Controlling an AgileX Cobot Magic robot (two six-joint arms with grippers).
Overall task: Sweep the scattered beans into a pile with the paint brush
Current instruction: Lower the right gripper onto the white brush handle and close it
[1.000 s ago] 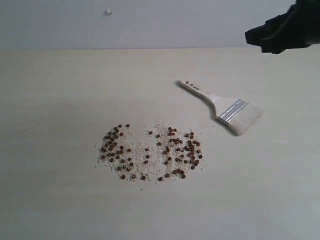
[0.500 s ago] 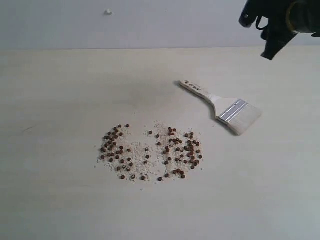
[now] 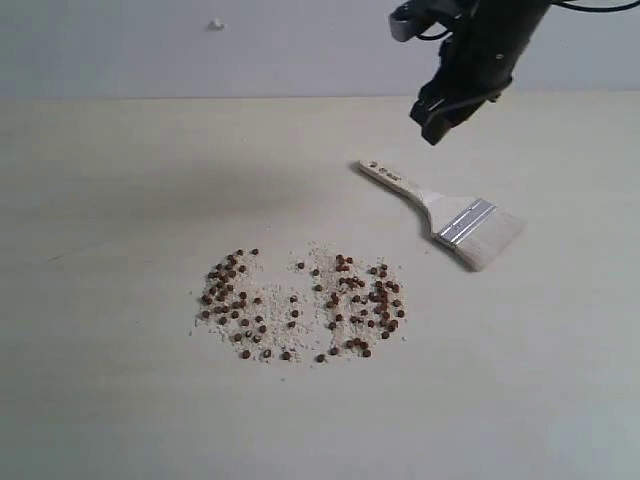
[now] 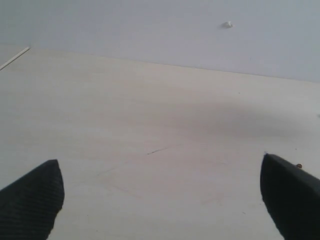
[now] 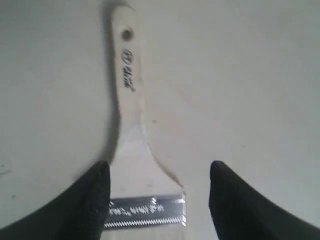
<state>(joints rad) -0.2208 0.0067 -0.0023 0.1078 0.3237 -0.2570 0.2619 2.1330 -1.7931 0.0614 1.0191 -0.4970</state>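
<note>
The paint brush (image 3: pixel 440 213) lies flat on the pale table, its wooden handle toward the back left and its cream bristles toward the right. The beans (image 3: pixel 300 303) are spread in two loose reddish-brown patches with whitish crumbs, in front of the brush. My right gripper (image 3: pixel 432 118) hangs open above the table just behind the handle end. In the right wrist view the brush (image 5: pixel 131 125) shows between the open fingers (image 5: pixel 92 195), which do not touch it. My left gripper (image 4: pixel 162 192) is open over bare table and is out of the exterior view.
A pale wall (image 3: pixel 250 45) rises behind the table, with a small white speck (image 3: pixel 215 24) on it. A faint scratch (image 4: pixel 159 150) marks the tabletop (image 3: pixel 120 200) on the left side.
The right arm has swung in from the upper right, moving left and down until it hangs just behind the brush handle. Brush and beans have not moved.
</note>
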